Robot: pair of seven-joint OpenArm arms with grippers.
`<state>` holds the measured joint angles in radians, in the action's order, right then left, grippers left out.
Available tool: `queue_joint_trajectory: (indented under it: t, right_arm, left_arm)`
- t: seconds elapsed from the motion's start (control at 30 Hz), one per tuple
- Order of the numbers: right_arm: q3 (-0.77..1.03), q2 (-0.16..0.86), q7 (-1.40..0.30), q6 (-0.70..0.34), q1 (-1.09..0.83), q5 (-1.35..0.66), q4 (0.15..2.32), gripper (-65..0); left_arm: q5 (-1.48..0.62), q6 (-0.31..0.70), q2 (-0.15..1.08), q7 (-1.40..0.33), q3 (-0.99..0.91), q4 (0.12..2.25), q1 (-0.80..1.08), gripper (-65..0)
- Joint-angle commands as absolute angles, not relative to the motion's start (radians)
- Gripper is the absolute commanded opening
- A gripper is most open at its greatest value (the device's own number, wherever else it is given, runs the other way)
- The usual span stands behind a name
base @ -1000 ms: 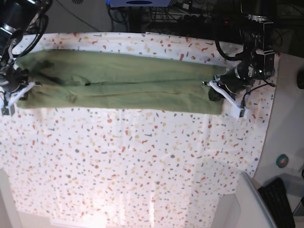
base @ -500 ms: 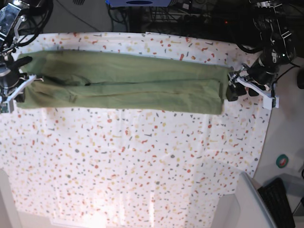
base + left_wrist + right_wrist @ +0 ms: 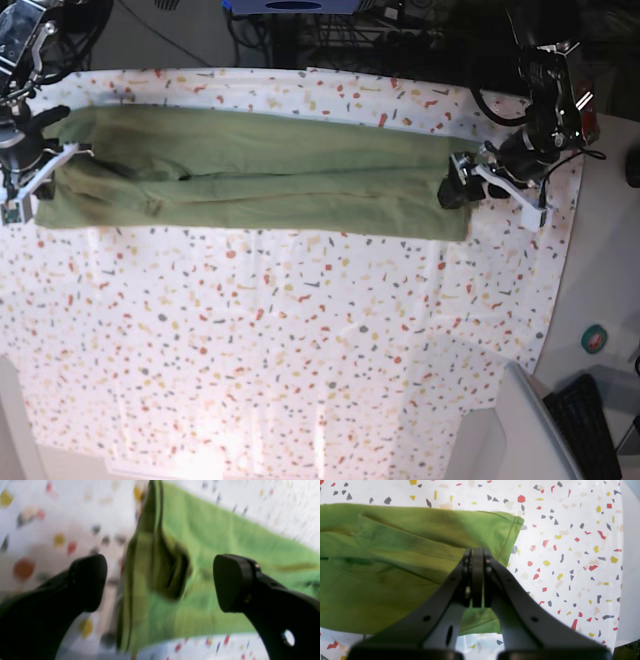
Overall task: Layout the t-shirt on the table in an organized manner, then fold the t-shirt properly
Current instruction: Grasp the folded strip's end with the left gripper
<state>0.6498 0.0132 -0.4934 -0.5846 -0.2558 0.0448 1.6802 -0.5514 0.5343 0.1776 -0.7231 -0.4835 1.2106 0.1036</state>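
T-shirt (image 3: 260, 185) unmoved; left claw (image 3: 160, 582) back at hem, spread; right claw (image 3: 477, 577) pressed together.

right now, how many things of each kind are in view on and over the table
t-shirt: 1
table with speckled cloth: 1
robot hands: 2, the left hand open over the shirt's end, the right hand shut above the other end
total: 4

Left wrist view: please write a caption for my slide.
Open left gripper poised over the folded end of the t-shirt on the table.
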Motion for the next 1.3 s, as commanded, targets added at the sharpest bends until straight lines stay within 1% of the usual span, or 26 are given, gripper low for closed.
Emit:
queue_joint_trajectory:
  t: [0.0, 0.13, 0.17, 0.33, 0.37, 0.47, 0.5, 0.67, 0.77, 0.9, 0.97, 1.1, 1.27]
  right_arm:
    - [0.654, 0.022, -0.47, -0.581, -0.254, 0.033, 1.695, -65.0]
    - [0.654, 0.022, -0.47, -0.581, -0.254, 0.033, 1.695, -65.0]
    - [0.654, 0.022, -0.47, -0.581, -0.254, 0.033, 1.695, -65.0]
    - [0.654, 0.022, -0.47, -0.581, -0.254, 0.033, 1.695, -65.0]
    - [0.654, 0.022, -0.47, -0.581, -0.254, 0.033, 1.695, -65.0]
    - [0.654, 0.022, -0.47, -0.581, -0.254, 0.033, 1.695, -65.0]
    - [0.654, 0.022, -0.47, -0.581, -0.254, 0.033, 1.695, -65.0]
    - [0.654, 0.021, -0.47, -0.581, -0.255, 0.033, 1.695, -65.0]
    - [0.656, 0.021, -0.47, -0.581, -0.257, 0.033, 1.695, -65.0]
    - [0.656, 0.021, -0.47, -0.581, -0.265, 0.033, 1.695, -65.0]
    - [0.656, 0.021, -0.47, -0.581, -0.265, 0.033, 1.695, -65.0]
    - [0.656, 0.021, -0.47, -0.581, -0.263, 0.033, 1.695, -65.0]
    - [0.656, 0.021, -0.47, -0.581, -0.262, 0.033, 1.695, -65.0]
  left_arm:
    - [-0.555, 0.542, 0.188, -0.73, -0.486, 1.201, 0.094, 0.0]
    - [-0.555, 0.542, 0.191, -0.73, -0.476, 1.155, 0.085, 0.0]
    - [-0.555, 0.542, 0.193, -0.73, -0.458, 1.155, 0.087, -2.8]
    - [-0.555, 0.544, 0.214, -0.73, -0.397, 1.15, 0.097, -39.0]
    - [-0.555, 0.544, 0.214, -0.73, -0.398, 1.15, 0.097, -45.3]
    - [-0.555, 0.544, 0.231, -0.73, -0.398, 1.15, 0.096, -62.9]
    - [-0.555, 0.544, 0.237, -0.73, -0.398, 1.15, 0.091, -65.0]
    - [-0.555, 0.545, 0.298, -0.73, -0.398, 1.185, 0.085, -65.0]
    - [-0.555, 0.542, 0.338, -0.73, -0.398, 1.28, 0.102, -65.0]
    - [-0.555, 0.535, 0.344, -0.734, -0.39, 1.466, 0.185, -65.0]
    - [-0.555, 0.492, 0.338, -0.737, -0.384, 1.566, 0.234, -65.0]
    - [-0.555, 0.403, 0.306, -0.737, -0.291, 1.702, 0.289, -65.0]
    - [-0.555, 0.283, 0.274, -0.737, -0.11, 1.736, 0.285, -65.0]
